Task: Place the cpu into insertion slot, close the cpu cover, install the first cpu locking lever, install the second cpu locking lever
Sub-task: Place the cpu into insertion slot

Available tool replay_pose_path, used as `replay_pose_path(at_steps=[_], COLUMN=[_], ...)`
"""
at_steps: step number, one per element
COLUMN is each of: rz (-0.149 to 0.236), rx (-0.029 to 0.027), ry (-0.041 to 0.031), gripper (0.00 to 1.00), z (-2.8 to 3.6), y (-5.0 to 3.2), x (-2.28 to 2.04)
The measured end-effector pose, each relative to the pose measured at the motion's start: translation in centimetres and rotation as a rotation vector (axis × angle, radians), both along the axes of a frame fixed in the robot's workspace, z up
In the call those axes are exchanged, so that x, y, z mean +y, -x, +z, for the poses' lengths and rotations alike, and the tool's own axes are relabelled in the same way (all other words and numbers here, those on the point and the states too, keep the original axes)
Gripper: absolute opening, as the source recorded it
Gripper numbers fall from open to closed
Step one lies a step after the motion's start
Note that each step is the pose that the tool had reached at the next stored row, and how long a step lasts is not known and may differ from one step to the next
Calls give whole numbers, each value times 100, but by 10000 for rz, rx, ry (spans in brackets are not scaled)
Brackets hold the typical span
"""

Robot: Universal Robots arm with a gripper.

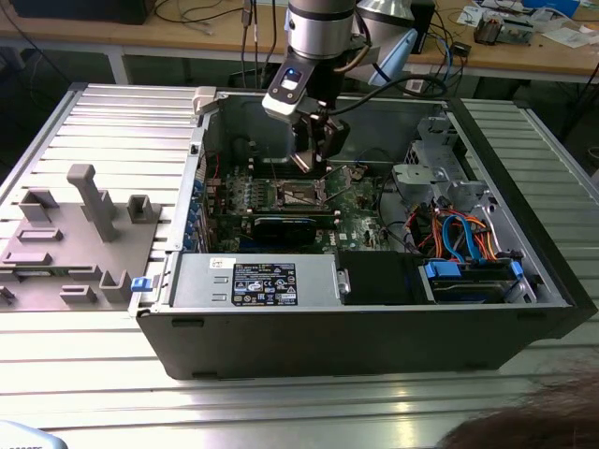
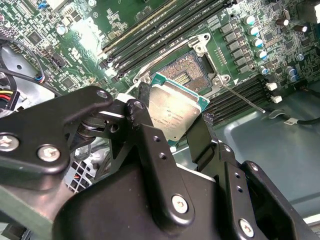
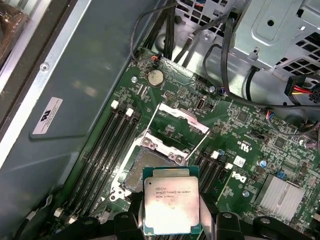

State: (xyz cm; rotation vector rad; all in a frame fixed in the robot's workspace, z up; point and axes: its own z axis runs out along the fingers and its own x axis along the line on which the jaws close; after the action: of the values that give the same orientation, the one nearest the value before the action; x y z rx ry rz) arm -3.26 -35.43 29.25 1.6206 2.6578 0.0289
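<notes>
Inside an open computer case (image 1: 374, 318), the robot arm's pincer (image 1: 318, 154) is hanging over a green circuit board (image 3: 235, 150). It is pinching the cpu (image 2: 175, 112), a flat square chip with a dull silver top, and its 2 black fingers (image 2: 150, 135) are pressing on opposite edges of the chip. The chip is sitting between the fingertips, level and clear of the board, touching nothing else. Directly beneath the pincer, the insertion slot (image 3: 145, 170) is lying bare, a dark square socket with a silvery rim. On the far side of the slot from the pincer, the cpu cover (image 3: 186, 120) is standing swung up and open, with 2 thin wire locking levers (image 3: 150, 125) raised beside it. Long narrow memory slots (image 3: 107, 145) are running along either side of the socket. By the look of it, the chip is going to handle as light, thin and stiff, with a smooth metal top that could be slipping under a loose grip. Its underside contacts and the socket's pins are probably fragile, so gripping the 2 opposite edges, as the pincer is doing, seems the safe hold.
</notes>
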Motion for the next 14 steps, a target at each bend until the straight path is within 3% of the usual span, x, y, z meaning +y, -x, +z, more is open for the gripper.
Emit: replay_pose_path(at_steps=[14], rz=[-430], rx=[0], ry=[23], gripper=[54], z=[-9], y=[0], x=[0])
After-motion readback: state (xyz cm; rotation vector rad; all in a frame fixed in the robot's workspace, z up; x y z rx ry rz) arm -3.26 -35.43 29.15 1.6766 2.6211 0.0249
